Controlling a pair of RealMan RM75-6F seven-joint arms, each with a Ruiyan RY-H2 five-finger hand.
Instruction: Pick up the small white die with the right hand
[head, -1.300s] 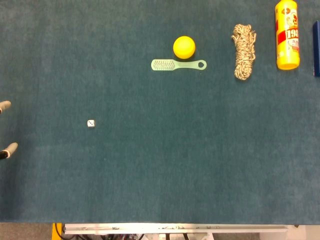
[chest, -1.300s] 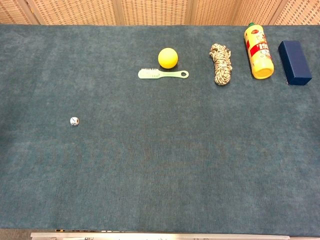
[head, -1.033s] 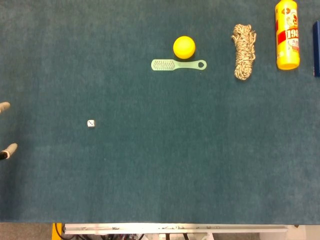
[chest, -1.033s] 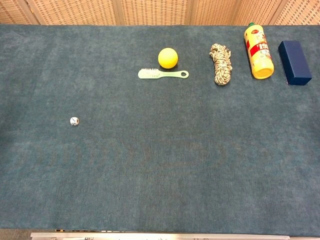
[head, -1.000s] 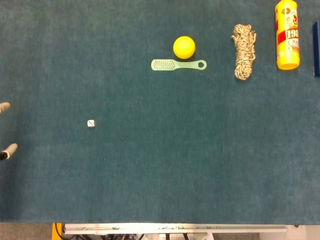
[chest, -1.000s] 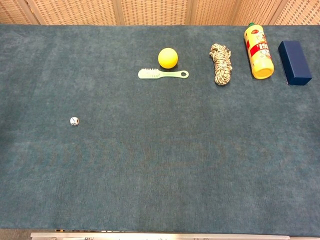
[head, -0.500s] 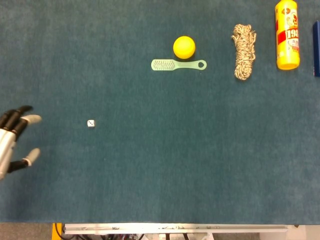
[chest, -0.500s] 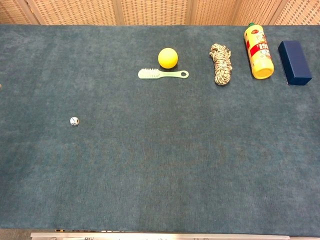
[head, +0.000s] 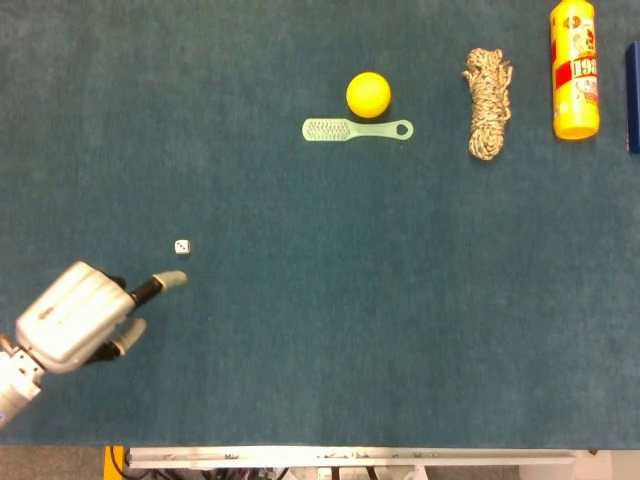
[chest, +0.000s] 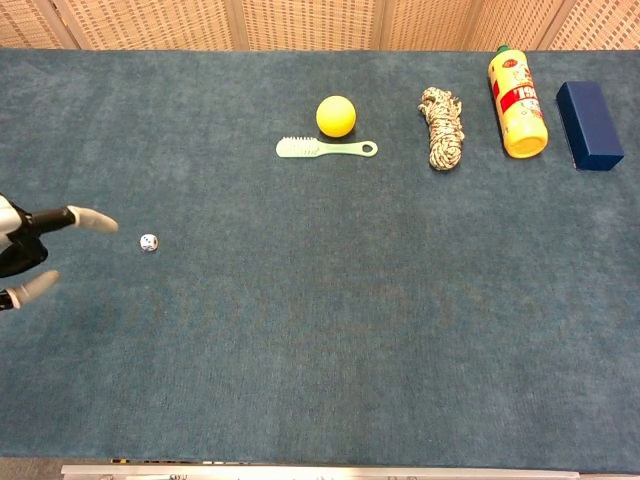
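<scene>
Just beyond the spread fingers (head: 172, 280) — untouched — lies the die (head: 182, 247).

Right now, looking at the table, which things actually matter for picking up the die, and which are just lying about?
Part of the job: small white die; left hand, open, close to the die but not touching it. The right hand is not in view.

Lying about: yellow ball, green brush, rope bundle, yellow bottle, dark blue box.
</scene>
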